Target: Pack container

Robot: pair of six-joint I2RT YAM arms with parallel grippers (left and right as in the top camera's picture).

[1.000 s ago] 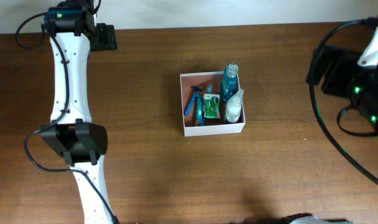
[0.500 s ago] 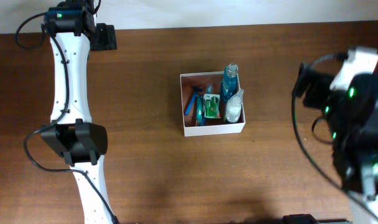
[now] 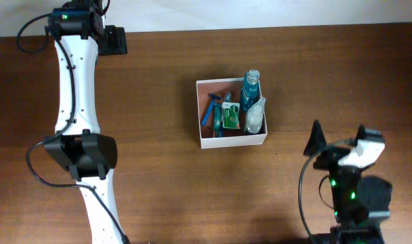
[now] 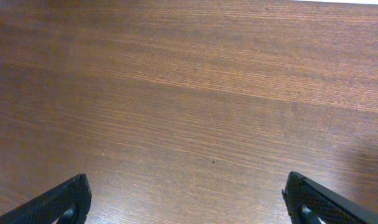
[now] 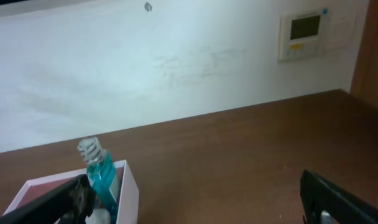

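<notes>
You are likely finishing: be lowering clear without nudging the container [image 3: 232, 140], sitting on the table [image 3: 158, 169]. Your right fingers [image 5: 338, 202], near its lower-right corner, and left fingers [image 4: 61, 200], well left of it, are hanging spread, empty. It is carrying a blue bottle [image 3: 251, 87], clear bottle [image 3: 255, 116], green packet [image 3: 230, 115], razor [image 3: 209, 108]

L arm [image 3: 74, 88], white links w/ black joints, runs up the left side in overhead view, black elbow joint on the near side, wrist at the far end. Black two-finger L tool [image 4: 189, 204], per wrist cam: fingertips [image 4: 68, 199] spread wide. R arm [image 3: 348, 196], black w/ green LEDs lit, sits folded at near-right. Black R tool [image 3: 338, 135] points to the far side, fingers well apart.
</notes>
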